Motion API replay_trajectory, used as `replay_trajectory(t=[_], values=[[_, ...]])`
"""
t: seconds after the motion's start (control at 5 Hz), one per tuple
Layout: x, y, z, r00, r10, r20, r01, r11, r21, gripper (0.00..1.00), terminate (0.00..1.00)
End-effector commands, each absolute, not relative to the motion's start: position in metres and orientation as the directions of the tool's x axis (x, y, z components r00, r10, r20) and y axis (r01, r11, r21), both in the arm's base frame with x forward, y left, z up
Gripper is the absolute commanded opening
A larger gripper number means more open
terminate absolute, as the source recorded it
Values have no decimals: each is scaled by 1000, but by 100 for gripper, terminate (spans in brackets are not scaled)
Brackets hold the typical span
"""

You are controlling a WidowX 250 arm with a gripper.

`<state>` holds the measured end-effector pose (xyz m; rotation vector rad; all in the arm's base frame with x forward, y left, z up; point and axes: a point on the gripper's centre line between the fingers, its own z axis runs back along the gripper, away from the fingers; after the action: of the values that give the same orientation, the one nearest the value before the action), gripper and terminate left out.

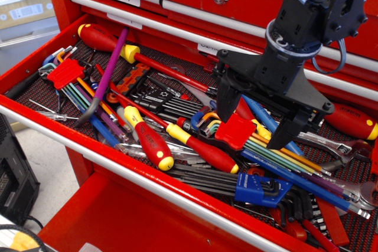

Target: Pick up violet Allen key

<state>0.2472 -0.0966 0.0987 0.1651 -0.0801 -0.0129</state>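
Note:
The violet Allen key is a long thick purple rod lying diagonally in the left part of the open drawer, from near the yellow-red screwdriver handle at the top down to its grey bent end at the lower left. It rests on top of other tools. My gripper is black, with two fingers pointing down, open and empty. It hovers over the red holder of multicoloured keys in the drawer's middle right, well to the right of the violet key.
The red tool drawer is crowded: red-yellow screwdrivers, a second red key holder at left, a long blue rod, a blue key holder, wrenches at right. Closed drawers stand behind.

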Motion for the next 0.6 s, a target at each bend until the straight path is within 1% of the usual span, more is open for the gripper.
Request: replay_trajectory(t=[0.0, 0.2, 0.4], values=[[247, -97, 99, 997, -19, 79, 6, 986, 165, 100, 0], [269, -52, 115, 996, 0, 86, -24, 960, 280, 100, 0], [289, -12, 116, 992, 19, 124, -57, 950, 308, 100, 0]])
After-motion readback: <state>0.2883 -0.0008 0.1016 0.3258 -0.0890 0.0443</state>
